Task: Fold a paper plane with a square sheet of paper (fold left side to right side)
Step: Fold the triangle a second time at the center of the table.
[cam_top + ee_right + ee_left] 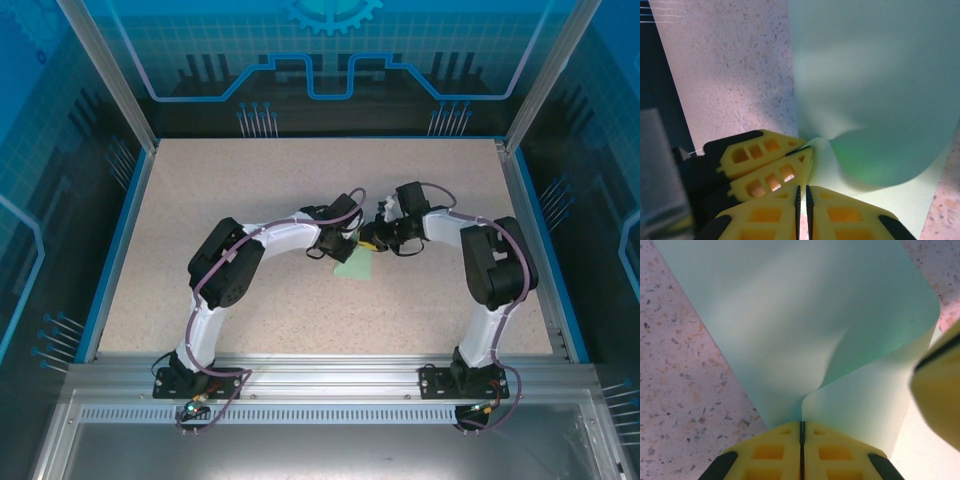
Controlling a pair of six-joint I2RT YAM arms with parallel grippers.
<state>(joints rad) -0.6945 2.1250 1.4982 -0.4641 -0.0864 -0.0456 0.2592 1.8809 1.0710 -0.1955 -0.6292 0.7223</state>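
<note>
Left end effector (801,440) is clamped narrow on the sheet (805,330) edge. Right end effector (802,200) is part open just beside it. Beyond, the sheet bows over itself, mid-tabletop (680,380). Best lower both evenly and match edges before creasing.

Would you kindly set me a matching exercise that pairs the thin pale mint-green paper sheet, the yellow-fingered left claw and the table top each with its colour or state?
Things:
1. thin pale mint-green paper sheet
2. yellow-fingered left claw
3. wide flat table top

Colour or state:
a. pinkish-beige with dark flecks
b. curled over, not lying flat
c. shut on the paper

Pairs: 1-b, 2-c, 3-a.
</note>
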